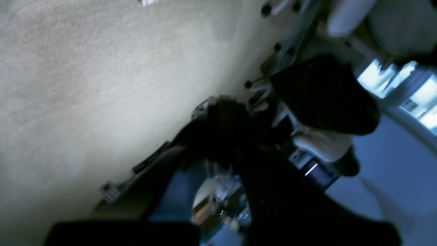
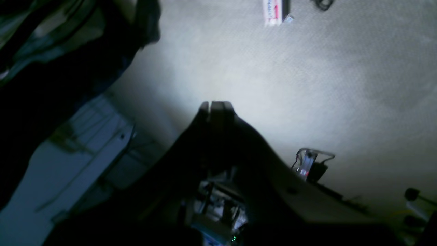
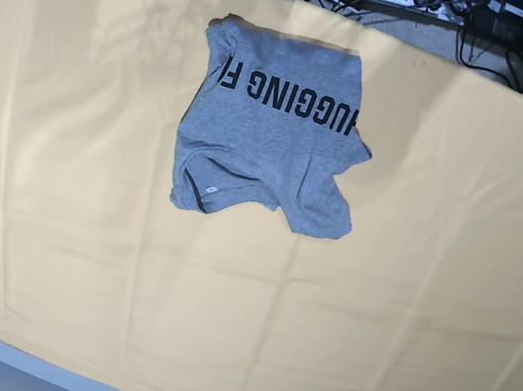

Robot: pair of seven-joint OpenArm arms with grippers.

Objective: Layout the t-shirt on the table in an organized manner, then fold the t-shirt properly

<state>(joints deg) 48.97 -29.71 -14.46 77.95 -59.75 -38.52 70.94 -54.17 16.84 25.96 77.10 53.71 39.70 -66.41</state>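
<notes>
One heather-grey cotton t-shirt (image 3: 270, 142) lies partly folded on our pale yellow worktop (image 3: 408, 280); tidying remains, both arms' fingers (image 2: 216, 106) closed, empty.

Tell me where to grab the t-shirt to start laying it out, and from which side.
Probably the t-shirt's near corners, from the near table edge: it lies rumpled and partly folded, so they look like the easiest loose edges to pinch.
</notes>
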